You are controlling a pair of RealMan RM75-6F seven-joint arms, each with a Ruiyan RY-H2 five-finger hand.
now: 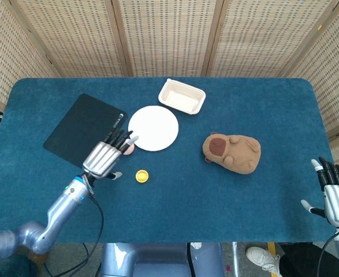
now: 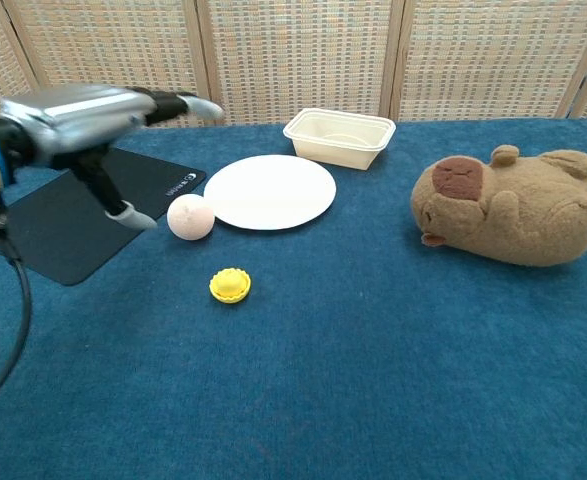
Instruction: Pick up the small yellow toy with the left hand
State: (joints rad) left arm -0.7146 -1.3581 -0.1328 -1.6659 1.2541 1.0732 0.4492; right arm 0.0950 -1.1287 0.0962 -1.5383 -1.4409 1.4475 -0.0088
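The small yellow toy (image 1: 141, 176) is seen lying alone on the blue worktop (image 1: 215, 208), near the front-left part of it, with nothing touching it. In the chest view the same toy (image 2: 230, 285) is found just in front of a pale pink ball (image 2: 190, 217), the two being close but apart.

The left hand (image 1: 104, 160) is held above the worktop to the left of the toy, well clear of it. Its fingers are stretched out and spread, and nothing is gripped in it. In the chest view the left hand (image 2: 73, 120) is shown raised at the upper left, with the thumb hanging downward over the edge of a black mat (image 2: 63, 215). In the head view the ball is partly hidden by the fingertips.

A round white plate (image 1: 153, 128) is set to the right of the mat, and a cream rectangular tray (image 1: 182, 97) is placed beyond the plate, toward the far side. A brown plush animal (image 1: 233, 152) is laid on the right half of the worktop, well apart from the toy.

The right hand (image 1: 335, 193) is seen only in the head view, at the near right corner, just off the worktop's edge. Its fingers are extended and apart, and nothing is held by it.
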